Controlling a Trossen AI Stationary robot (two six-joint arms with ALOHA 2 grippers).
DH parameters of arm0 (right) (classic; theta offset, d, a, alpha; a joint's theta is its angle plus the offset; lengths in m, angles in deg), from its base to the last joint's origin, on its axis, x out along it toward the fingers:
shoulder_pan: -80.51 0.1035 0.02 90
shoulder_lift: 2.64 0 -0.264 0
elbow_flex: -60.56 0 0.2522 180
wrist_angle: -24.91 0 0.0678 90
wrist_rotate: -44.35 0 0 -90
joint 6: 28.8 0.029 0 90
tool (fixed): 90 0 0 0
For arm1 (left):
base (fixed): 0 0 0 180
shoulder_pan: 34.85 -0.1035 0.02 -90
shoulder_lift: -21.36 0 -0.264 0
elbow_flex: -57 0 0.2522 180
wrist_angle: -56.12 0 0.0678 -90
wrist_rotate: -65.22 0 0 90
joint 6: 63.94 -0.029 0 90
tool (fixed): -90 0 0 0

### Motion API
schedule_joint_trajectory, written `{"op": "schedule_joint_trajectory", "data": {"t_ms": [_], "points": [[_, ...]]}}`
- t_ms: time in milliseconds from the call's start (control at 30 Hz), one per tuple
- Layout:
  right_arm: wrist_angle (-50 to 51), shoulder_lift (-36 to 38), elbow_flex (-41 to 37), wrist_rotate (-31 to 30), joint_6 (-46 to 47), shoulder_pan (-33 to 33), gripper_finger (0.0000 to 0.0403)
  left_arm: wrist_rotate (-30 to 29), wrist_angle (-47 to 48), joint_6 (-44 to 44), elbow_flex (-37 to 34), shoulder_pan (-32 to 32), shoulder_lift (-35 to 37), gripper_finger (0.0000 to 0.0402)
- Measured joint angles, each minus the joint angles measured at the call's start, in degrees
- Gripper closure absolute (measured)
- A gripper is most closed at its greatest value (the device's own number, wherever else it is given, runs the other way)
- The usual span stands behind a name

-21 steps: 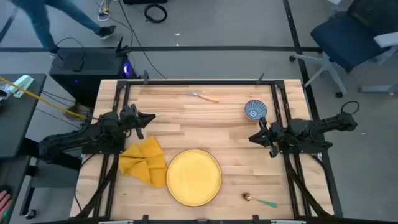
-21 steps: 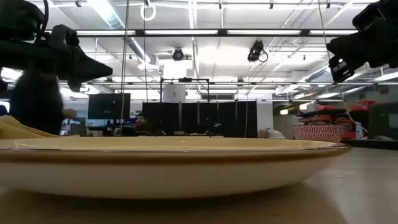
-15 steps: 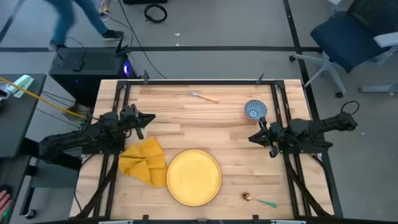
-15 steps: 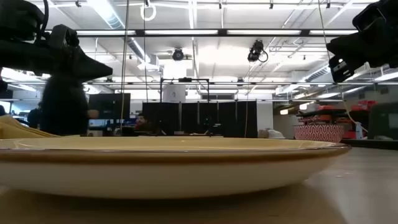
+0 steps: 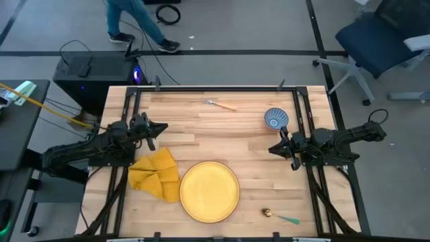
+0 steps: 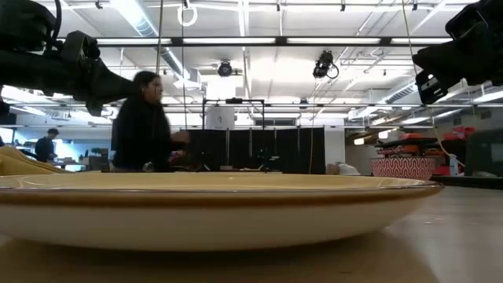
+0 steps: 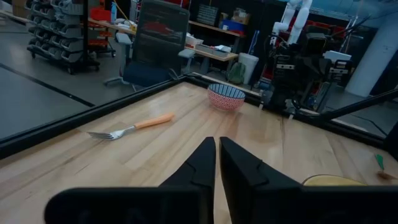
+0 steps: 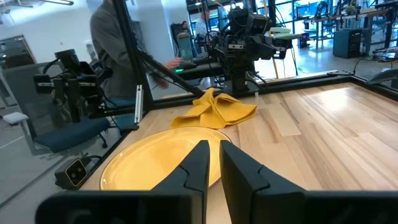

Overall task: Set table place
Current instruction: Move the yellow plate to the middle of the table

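A round yellow plate [image 5: 209, 191] lies on the wooden table [image 5: 201, 124] near its front edge. A crumpled yellow napkin [image 5: 154, 174] lies to the plate's left. An orange-handled fork [image 5: 220, 104] lies near the far edge. A small blue-patterned bowl [image 5: 275, 119] stands at the far right. A green-handled gold spoon [image 5: 281, 216] lies at the front right. My left gripper [image 5: 163, 126] is shut and empty above the table's left side, beyond the napkin. My right gripper [image 5: 272, 148] is slightly open and empty above the right side, near the bowl.
Black rails [image 5: 295, 101] run along the table's edges and across its left and right sides. A person [image 6: 141, 122] walks in the room beyond the far edge. Bare planks lie in the table's middle [image 5: 222, 138].
Both arms have kept still. A person beyond the table's far edge has walked toward the right.
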Motion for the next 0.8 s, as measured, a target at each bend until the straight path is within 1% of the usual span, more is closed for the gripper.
{"op": "schedule_joint_trajectory", "data": {"t_ms": [200,533,800], "points": [[0.0,0.0,0.0,0.0,0.0,0.0,0.0357,0.0,0.0,0.0,0.0,0.0,0.0,0.0366],[0.0,0.0,0.0,0.0,0.0,0.0,0.0357,0.0,0.0,0.0,0.0,0.0,0.0,0.0376],[0.0,0.0,0.0,0.0,0.0,0.0,0.0357,0.0,0.0,0.0,0.0,0.0,0.0,0.0366]]}}
